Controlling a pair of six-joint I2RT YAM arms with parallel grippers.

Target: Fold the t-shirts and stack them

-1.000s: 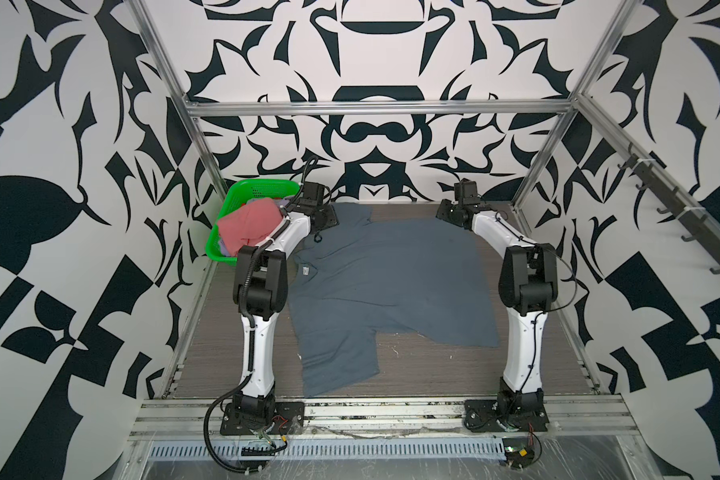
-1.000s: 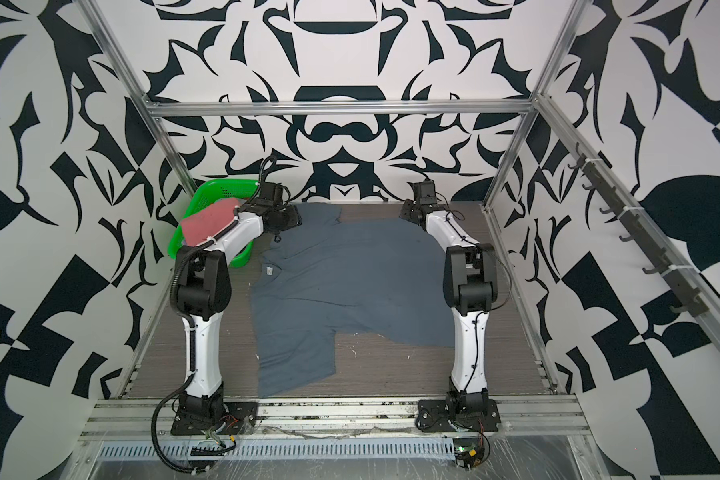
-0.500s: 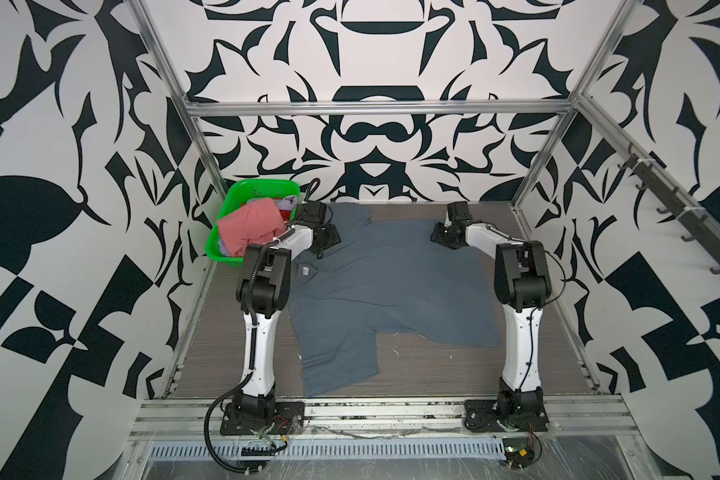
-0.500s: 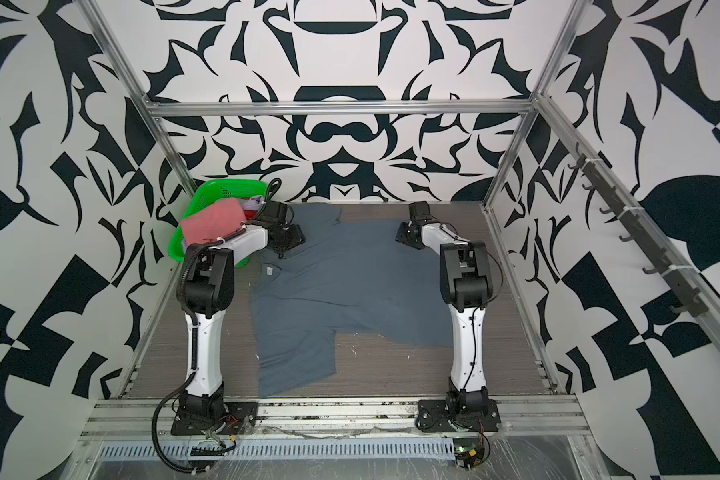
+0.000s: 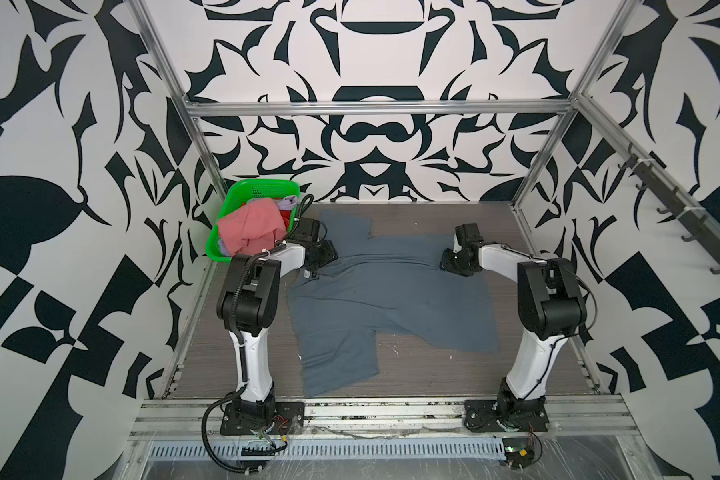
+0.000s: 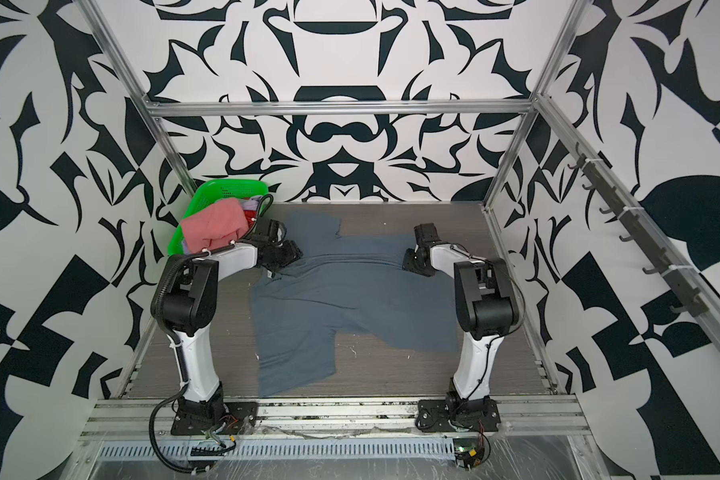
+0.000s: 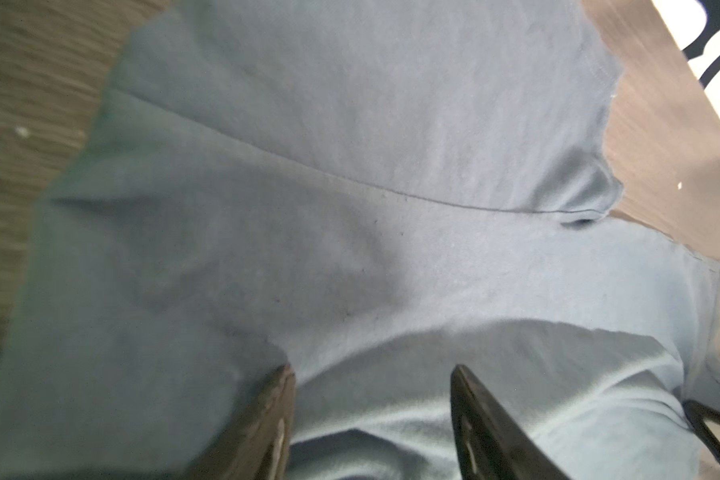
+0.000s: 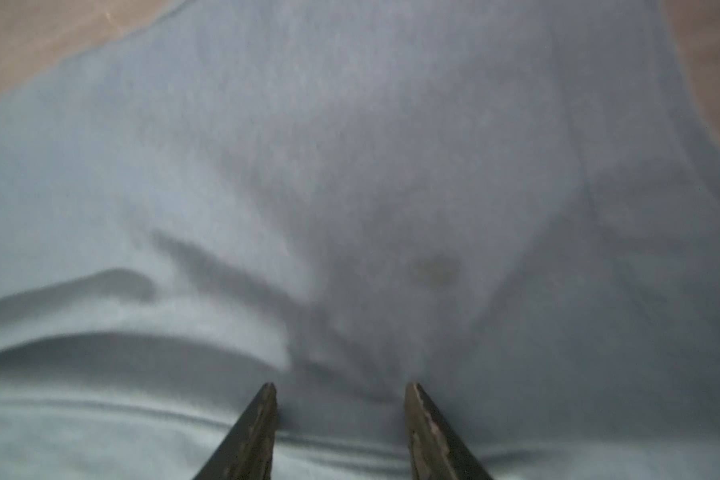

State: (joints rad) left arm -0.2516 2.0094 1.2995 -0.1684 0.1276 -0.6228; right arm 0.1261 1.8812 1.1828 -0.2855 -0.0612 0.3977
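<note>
1. Blue-grey t-shirt (image 5: 391,299) lies spread out on the brown striped tabletop (image 5: 433,374).
2. Left hand (image 7: 371,370) and right hand (image 8: 341,386) are half open, tips on the shirt, gripping nothing.
3. Black-and-white patterned walls (image 5: 375,124) stand all around.

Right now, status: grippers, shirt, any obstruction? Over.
Left gripper open, low on blue-grey t-shirt. Right gripper open, same shirt. Shirt spread out, unfolded; other t-shirts heaped in green basket. Nothing blocking.

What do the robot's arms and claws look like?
The left arm and right arm have white links, bulky black joints. A black cable loops from the left base. The left claw and right claw each have two dark, tapering fingers.
</note>
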